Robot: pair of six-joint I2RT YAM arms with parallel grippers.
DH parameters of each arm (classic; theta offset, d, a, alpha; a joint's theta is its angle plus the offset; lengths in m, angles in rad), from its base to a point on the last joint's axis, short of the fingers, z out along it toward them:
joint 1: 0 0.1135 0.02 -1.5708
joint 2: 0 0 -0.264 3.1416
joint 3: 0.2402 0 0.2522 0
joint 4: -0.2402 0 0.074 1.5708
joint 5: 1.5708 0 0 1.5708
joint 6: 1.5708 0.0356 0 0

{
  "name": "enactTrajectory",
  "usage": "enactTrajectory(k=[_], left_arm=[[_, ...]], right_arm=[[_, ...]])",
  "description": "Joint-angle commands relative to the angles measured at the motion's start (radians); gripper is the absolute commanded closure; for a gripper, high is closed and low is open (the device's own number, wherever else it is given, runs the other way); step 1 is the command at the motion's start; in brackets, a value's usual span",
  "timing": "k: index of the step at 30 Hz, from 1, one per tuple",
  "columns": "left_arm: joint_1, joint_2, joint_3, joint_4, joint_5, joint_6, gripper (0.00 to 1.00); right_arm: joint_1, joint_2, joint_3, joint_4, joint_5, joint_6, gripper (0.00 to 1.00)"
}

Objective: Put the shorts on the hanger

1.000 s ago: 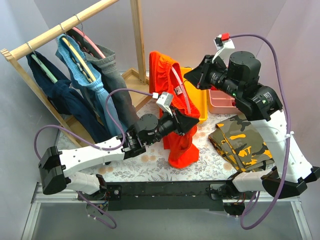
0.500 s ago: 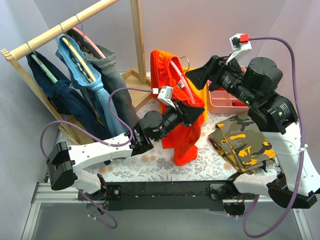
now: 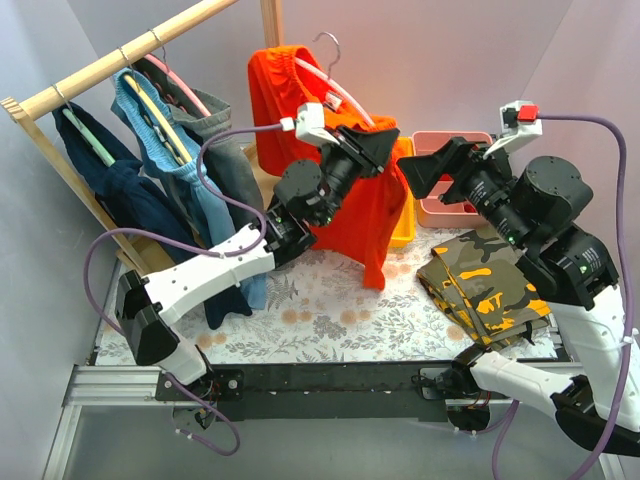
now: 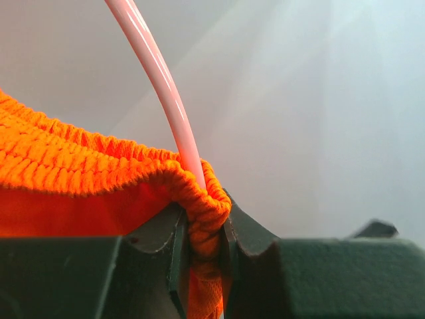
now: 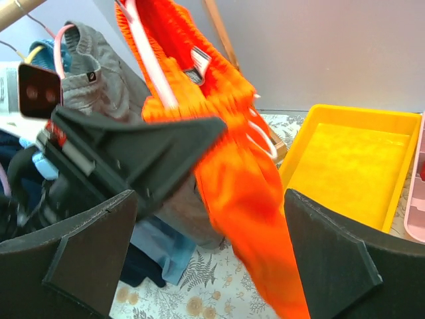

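The bright orange-red shorts [image 3: 365, 215] hang from the thin pink hanger [image 3: 338, 90], held high over the table's back. The hanger's metal hook [image 3: 326, 45] points up. My left gripper [image 3: 378, 150] is shut on the elastic waistband [image 4: 202, 219], where the pink hanger [image 4: 159, 80] runs down into the fold. My right gripper [image 3: 432, 175] stands wide open to the right of the shorts and touches nothing. Its view shows the shorts [image 5: 249, 186] and hanger [image 5: 149, 60] beyond its fingers [image 5: 86, 259].
A wooden rack bar [image 3: 120, 60] at the back left carries blue and grey denim garments [image 3: 190, 170] on other hangers. A yellow tray [image 3: 403, 215] and a pink tray [image 3: 450, 205] sit at the back right. A camouflage garment [image 3: 485, 285] lies folded on the right.
My left arm has lifted the shorts and hanger up and back, toward the rack. My right gripper has opened, let go and drawn back to the right.
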Motion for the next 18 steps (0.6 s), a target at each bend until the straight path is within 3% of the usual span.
enactTrajectory(k=[1, 9, 18], left_arm=[[0.092, 0.001, 0.096, -0.006, 0.043, -0.004, 1.00], [0.216, 0.082, 0.305, -0.110, 0.093, -0.039, 1.00], [0.348, 0.145, 0.435, -0.186, 0.182, -0.140, 1.00]], right_arm=[[0.004, -0.017, -0.025, 0.075, 0.026, 0.028, 0.01], [0.004, 0.006, -0.066, 0.095, -0.008, 0.042, 0.01], [0.004, 0.029, -0.071, 0.099, -0.023, 0.046, 0.01]])
